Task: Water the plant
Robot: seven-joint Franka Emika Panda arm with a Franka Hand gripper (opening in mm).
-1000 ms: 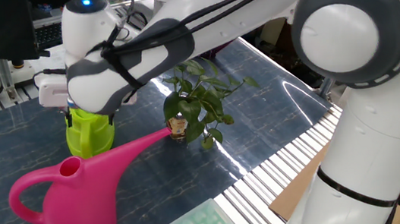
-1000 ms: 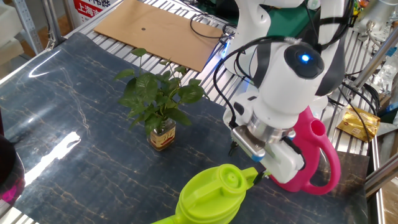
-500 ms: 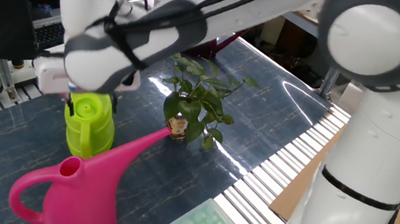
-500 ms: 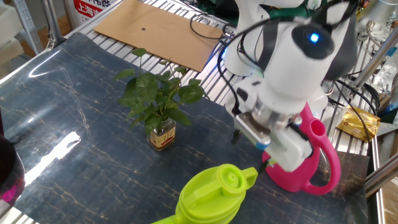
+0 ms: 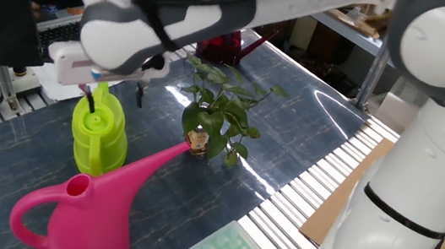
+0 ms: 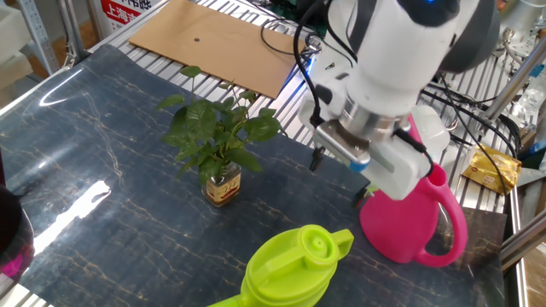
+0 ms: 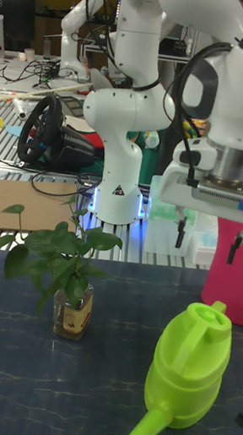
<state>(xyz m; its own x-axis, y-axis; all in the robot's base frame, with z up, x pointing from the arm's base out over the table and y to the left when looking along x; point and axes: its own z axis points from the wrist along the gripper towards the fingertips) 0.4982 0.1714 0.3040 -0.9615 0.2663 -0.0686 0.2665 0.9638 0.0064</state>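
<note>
White-cased end effector (image 7: 207, 248) hangs above the green watering can (image 7: 182, 369), fingers spread and empty, apparently clear of its lid. Right of it stands a pink watering can (image 6: 415, 217). Further left on the dark surface (image 6: 102, 170), the plant (image 7: 61, 272) sits upright in its jar.

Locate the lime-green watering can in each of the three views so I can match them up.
One fixed view: the lime-green watering can stands upper left, behind the pink watering can.
The other fixed view: bottom centre, cut by the lower edge.
Tall fixed view: lower right, spout toward the camera.
Shared landmark: the plant in its brown jar.
</note>
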